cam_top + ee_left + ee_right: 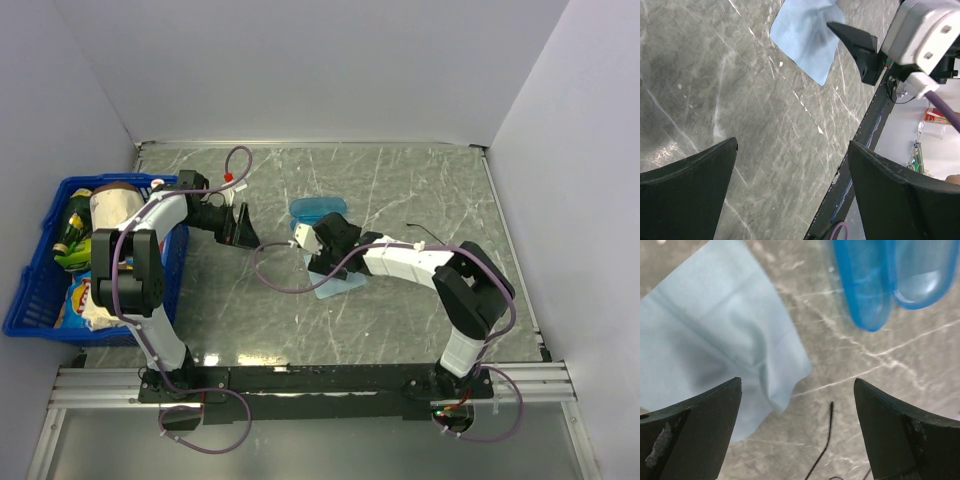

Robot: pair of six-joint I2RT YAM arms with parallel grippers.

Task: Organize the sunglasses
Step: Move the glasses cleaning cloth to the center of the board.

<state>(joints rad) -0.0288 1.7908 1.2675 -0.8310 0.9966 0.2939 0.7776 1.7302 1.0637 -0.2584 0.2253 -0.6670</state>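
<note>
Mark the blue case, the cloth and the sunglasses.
blue case (867,285), right wrist view, darker shell.
cloth (715,330), right wrist view, creased middle.
sunglasses (831,412), right wrist view, thin black arm.

Right wrist view: sunglasses mostly past bottom edge

You have bare table along the whole far edge and along the middle of the near edge. The basket blocks the left edge. Mid-table the case, cloth and sunglasses crowd together, with only a narrow bare strip between case and cloth.
</note>
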